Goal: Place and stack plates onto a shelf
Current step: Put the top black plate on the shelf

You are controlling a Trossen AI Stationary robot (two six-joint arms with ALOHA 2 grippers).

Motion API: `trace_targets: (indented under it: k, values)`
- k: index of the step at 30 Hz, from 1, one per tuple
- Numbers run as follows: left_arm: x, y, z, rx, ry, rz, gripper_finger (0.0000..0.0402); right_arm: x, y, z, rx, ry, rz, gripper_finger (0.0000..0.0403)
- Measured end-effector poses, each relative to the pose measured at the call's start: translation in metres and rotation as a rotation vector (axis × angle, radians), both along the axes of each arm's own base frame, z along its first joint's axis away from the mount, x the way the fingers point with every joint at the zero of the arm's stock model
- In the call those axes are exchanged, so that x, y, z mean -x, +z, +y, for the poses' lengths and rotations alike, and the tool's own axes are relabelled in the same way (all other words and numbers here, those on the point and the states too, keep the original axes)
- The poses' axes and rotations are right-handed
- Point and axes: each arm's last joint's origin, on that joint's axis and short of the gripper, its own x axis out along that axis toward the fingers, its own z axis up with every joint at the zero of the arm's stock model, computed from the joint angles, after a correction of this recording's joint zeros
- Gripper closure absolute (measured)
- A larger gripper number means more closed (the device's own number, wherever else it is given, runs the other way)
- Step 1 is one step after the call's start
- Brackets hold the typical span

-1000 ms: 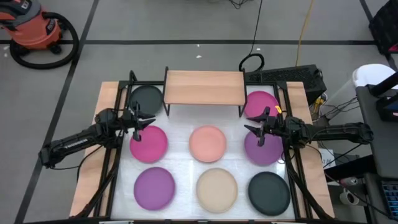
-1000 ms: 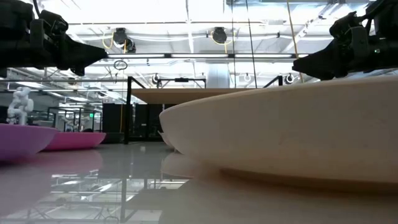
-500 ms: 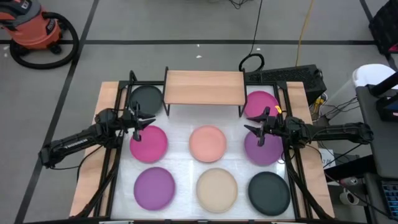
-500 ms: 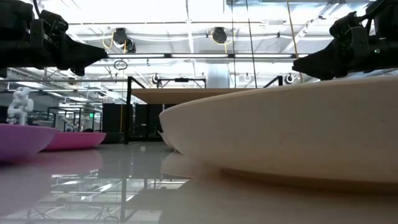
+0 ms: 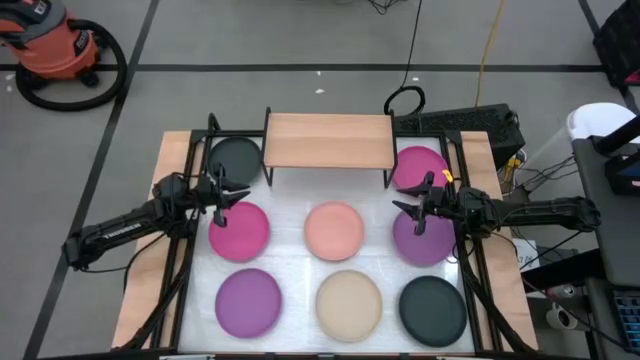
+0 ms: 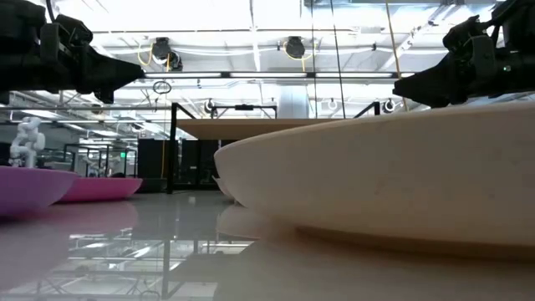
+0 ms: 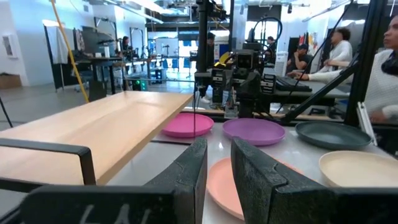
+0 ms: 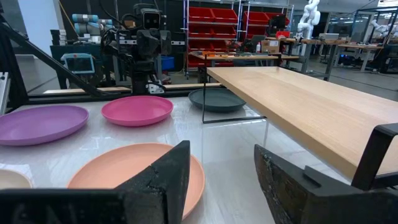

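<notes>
Plates (image 5: 334,229) on table, bare shelf (image 5: 328,140), no readable writing, both grippers' jaws apart, empty.

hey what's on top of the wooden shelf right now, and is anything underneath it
Nothing rests on the shelf; its wooden top is bare. From above the top hides the space below. In the right wrist view that space looks open, with a dark grey plate beyond its far end. Both claws hover apart from it.
</notes>
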Motion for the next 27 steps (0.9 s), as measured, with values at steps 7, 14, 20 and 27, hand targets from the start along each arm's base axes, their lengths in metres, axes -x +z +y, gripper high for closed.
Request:
trace_targets:
  k: [7, 14, 20, 27]
  values:
    - [0.001, 0.008, 0.000, -0.024, 0.009, -0.081, 0.0324, 0.000, 0.000, 0.000, 0.000, 0.000, 0.000, 0.0243]
    - [0.003, 0.018, -0.001, 0.073, -0.005, -0.190, 0.0324, 0.000, 0.000, 0.000, 0.000, 0.000, 0.000, 0.0243]
    - [0.013, 0.056, 0.000, 0.015, 0.173, -0.339, 0.0323, 0.000, 0.000, 0.000, 0.000, 0.000, 0.000, 0.0243]
    - [0.009, 0.124, 0.004, -0.033, 0.267, -0.046, 0.0324, 0.000, 0.000, 0.000, 0.000, 0.000, 0.001, 0.0243]
